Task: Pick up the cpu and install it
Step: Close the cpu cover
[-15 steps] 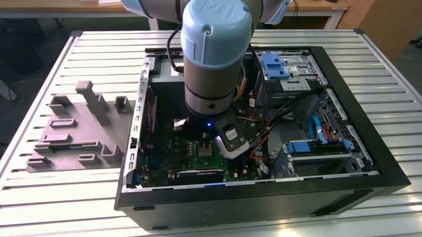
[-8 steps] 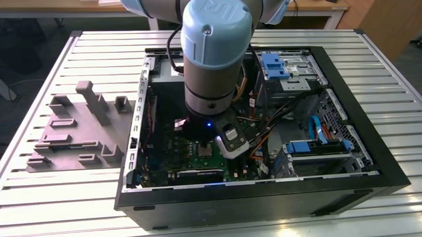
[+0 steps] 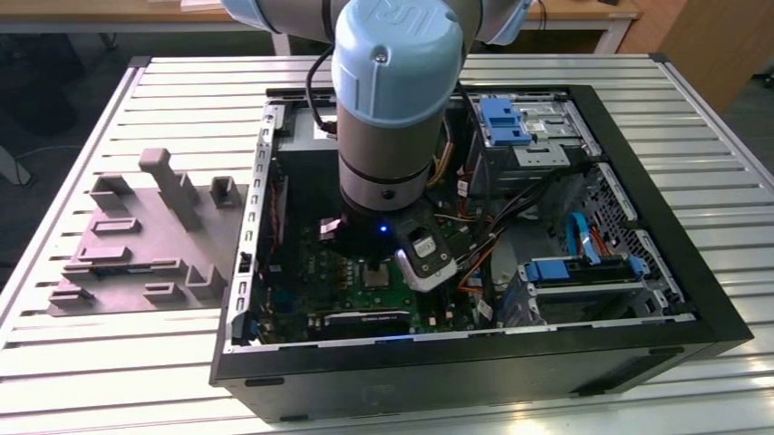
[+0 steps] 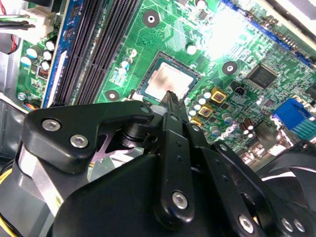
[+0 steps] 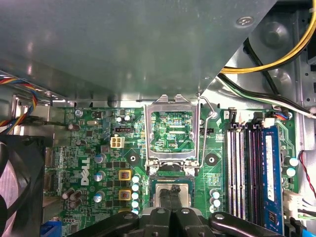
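Note:
The cpu is a small square chip with a pale metal top. It lies flat in the socket of the green board inside the open computer case. My gripper hangs just above the cpu's edge, its two black fingers pressed together with nothing between them. In the first wrist view the same fingertips meet over the cpu, and the socket's metal lid stands raised behind it. In the exterior view the arm's wrist reaches down into the case over the cpu.
A grey moulded tray with upright posts lies on the slatted table at the exterior view's left. Black memory slots, a fan, cables and the metal case wall crowd the socket. Blue drive brackets sit at the exterior view's right.

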Controlling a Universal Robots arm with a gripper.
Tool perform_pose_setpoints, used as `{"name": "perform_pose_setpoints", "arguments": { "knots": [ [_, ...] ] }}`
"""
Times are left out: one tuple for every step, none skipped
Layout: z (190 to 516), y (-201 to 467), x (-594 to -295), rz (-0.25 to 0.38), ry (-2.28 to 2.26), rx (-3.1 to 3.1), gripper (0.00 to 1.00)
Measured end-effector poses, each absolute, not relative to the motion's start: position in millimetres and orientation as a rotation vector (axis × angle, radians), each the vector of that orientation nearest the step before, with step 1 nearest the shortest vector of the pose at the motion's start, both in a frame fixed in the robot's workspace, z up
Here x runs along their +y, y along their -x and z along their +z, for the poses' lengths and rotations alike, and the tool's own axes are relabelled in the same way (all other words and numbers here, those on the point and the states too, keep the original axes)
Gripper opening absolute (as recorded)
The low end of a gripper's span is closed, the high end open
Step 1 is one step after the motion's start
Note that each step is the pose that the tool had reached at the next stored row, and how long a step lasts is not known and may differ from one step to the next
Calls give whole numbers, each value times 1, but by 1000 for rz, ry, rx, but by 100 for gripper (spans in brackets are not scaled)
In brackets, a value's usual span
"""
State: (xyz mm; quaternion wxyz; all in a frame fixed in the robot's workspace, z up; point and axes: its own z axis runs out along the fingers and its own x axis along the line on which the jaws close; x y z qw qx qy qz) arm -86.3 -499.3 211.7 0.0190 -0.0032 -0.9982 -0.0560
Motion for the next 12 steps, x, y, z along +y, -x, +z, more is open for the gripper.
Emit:
{"name": "perform_pose_setpoints", "arguments": {
  "knots": [
    [212, 86, -499, -174, 10, -3099, 11],
    [212, 86, -499, -174, 10, -3099, 11],
    [212, 86, -499, -174, 10, -3099, 11],
    [212, 86, -499, -174, 10, -3098, 11],
    [212, 86, -499, -174, 10, -3098, 11],
    [212, 86, -499, -174, 10, -3098, 11],
    [214, 86, -499, -174, 10, -3098, 11],
    [217, 86, -499, -174, 10, -3098, 11],
    [221, 86, -499, -174, 10, -3098, 11],
    [225, 86, -499, -173, 10, -3098, 11],
    [229, 86, -499, -174, 10, -3098, 11],
    [232, 86, -499, -174, 10, -3098, 11]
  ]
}}
